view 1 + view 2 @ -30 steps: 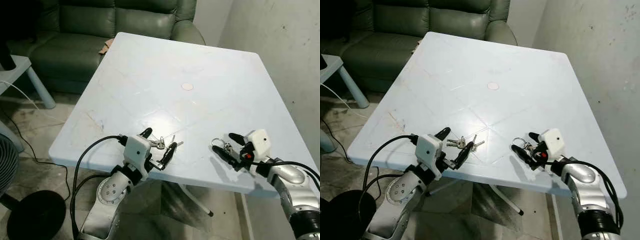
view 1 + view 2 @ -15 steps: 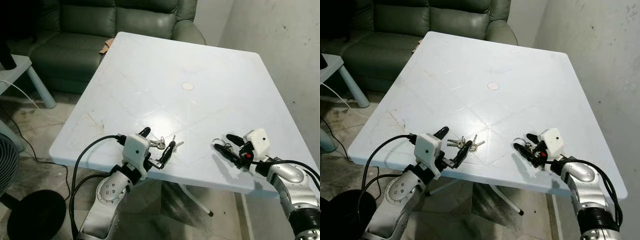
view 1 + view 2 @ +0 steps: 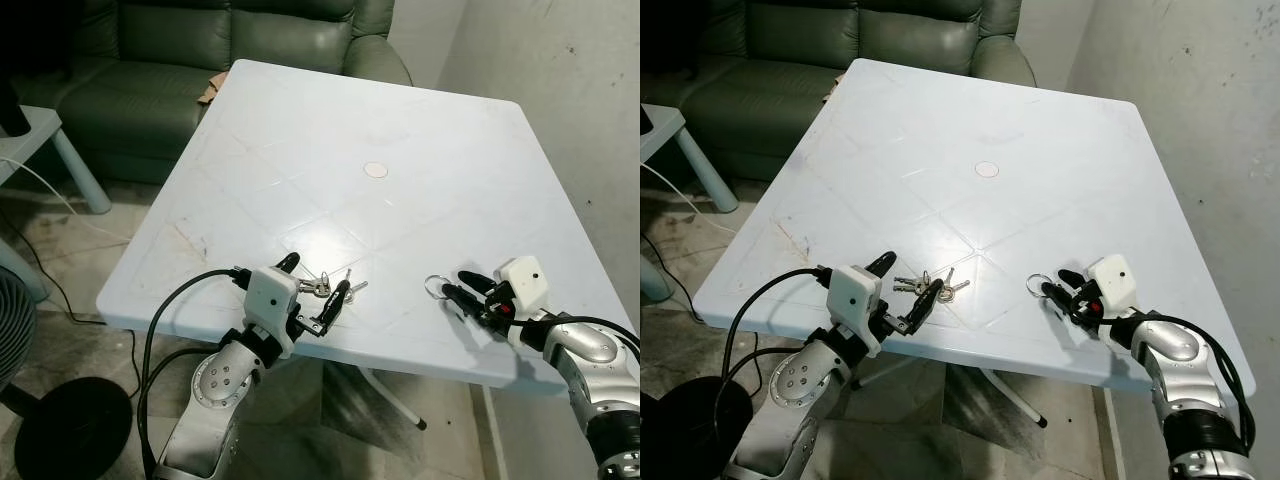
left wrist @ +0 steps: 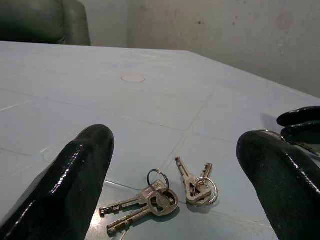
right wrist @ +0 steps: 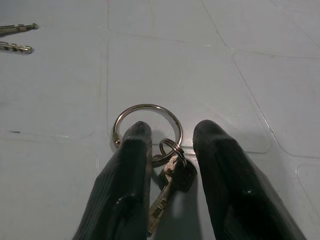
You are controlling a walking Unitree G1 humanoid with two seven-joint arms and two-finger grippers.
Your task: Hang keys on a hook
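— Where are the keys?
— Two bunches of keys (image 4: 160, 196) lie on the surface (image 3: 330, 150) between the wide-open left gripper (image 3: 312, 292) fingers.
— And the right gripper (image 5: 172, 175)?
— Narrowly parted around a ringed key (image 5: 170, 172), its ring (image 5: 147, 125) just beyond the tips.

A pale blue square plastic surface (image 3: 330, 130) crossed by diagonal moulded lines takes the middle of the room, a bright glare near its front. Behind it sits a dark green leather sofa (image 3: 180, 50). A rough grey plaster wall (image 3: 570, 90) runs along the right. Stained concrete floor (image 3: 60, 260) lies left, with a white cable (image 3: 45, 195) and a light blue side table (image 3: 40, 140).
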